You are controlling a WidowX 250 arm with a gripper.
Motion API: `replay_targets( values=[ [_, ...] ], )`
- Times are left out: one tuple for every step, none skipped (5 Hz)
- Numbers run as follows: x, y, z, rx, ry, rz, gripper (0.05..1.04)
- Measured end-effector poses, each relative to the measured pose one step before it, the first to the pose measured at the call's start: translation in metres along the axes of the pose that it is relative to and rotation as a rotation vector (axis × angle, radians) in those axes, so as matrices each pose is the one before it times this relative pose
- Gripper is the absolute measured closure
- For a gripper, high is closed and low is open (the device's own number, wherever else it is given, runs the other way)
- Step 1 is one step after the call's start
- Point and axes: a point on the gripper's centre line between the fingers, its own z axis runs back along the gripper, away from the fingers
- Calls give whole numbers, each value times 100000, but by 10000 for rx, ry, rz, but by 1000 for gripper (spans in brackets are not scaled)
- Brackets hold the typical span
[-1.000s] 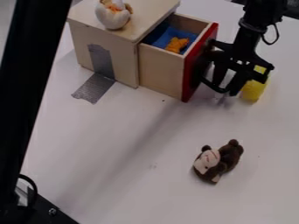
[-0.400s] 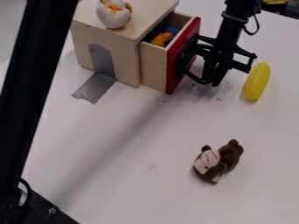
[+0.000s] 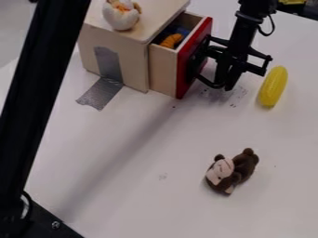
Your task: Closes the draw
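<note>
My black gripper [image 3: 225, 87] hangs at the upper right, right up against the red front of the drawer [image 3: 194, 58]. The drawer stands partly out of the light wooden box [image 3: 124, 44], on the box's right side. An orange toy [image 3: 172, 41] and some blue cloth lie inside the drawer. The dark parts of the gripper cover the handle area of the red front, and I cannot tell how its fingers stand.
A yellow toy [image 3: 273, 87] lies just right of the gripper. A brown plush monkey [image 3: 231, 171] lies at the lower right. A white eggshell toy [image 3: 121, 16] sits on the box, and grey tape [image 3: 100, 93] holds the box to the table.
The gripper has moved left with the drawer front, so the drawer stands less far out. The yellow toy is now fully uncovered. Since the later earlier frame, almost nothing has moved.
</note>
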Motion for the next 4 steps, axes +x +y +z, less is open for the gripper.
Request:
replay_targets(
  values=[
    [-566, 3555, -822, 222, 103, 386, 967],
    [-1211, 2513, 410, -185, -421, 34, 967],
    [-203, 162, 797, -63, -171, 78, 931],
    [60, 555, 293, -572, -158, 442, 700]
  ],
)
